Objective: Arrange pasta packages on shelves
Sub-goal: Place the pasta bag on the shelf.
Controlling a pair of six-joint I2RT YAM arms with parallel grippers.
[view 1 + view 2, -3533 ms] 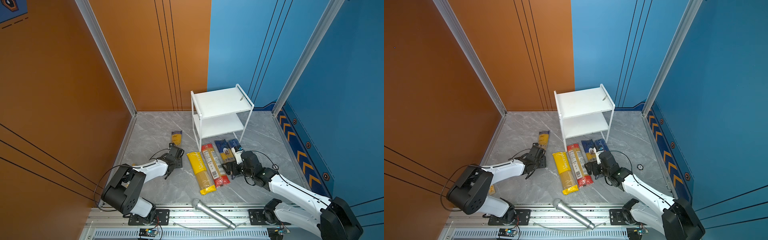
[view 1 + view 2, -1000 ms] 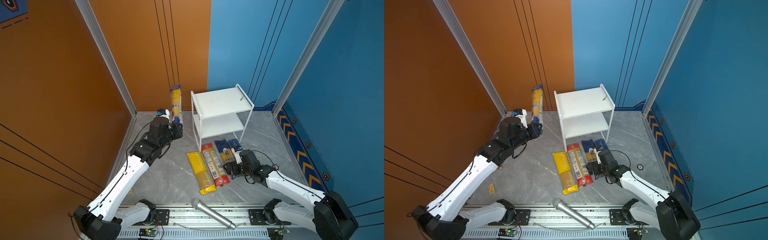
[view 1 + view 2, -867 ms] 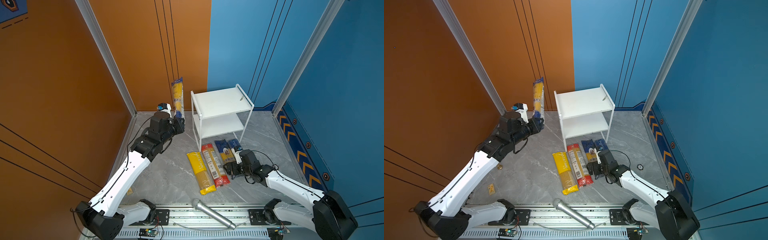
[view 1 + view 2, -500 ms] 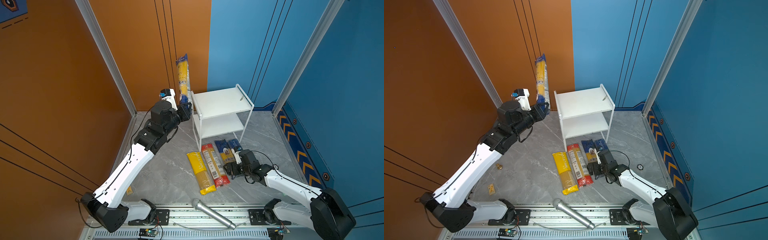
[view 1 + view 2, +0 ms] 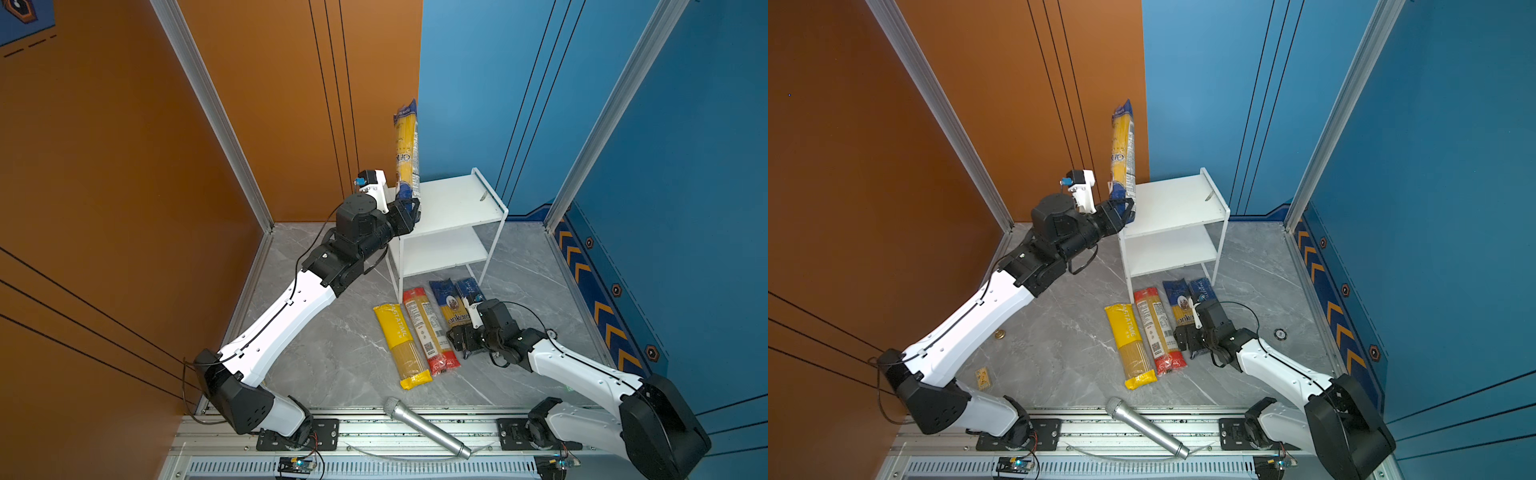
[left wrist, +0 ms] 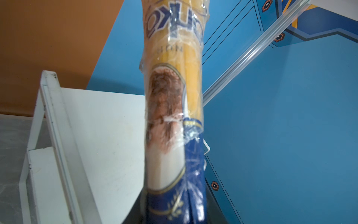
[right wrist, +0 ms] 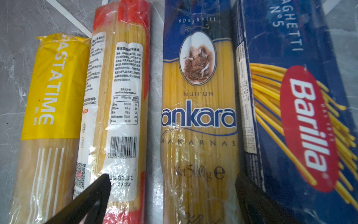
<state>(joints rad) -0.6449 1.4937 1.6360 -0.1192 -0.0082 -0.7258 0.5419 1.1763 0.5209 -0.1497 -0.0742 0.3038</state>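
Left gripper (image 5: 409,206) is pinching a blue-and-yellow plastic spaghetti bag (image 5: 406,141) upright at the white two-tier rack (image 5: 457,203); probably laying it flat next.

In the right wrist view, the yellow bag (image 7: 52,108) reads "ASTATIME". The red bag (image 7: 120,97) has a white label with Chinese text, "nutrition information" and a barcode. The blue-and-yellow bag (image 7: 199,120) says "spaghetti", "NUH'UN", "ankara" and "Net 500 g"; the dark blue bag (image 7: 306,126) says "SPAGHETTI N°5" and "Barilla"; the upright bag (image 6: 174,77) shows only cut-off blue letters.
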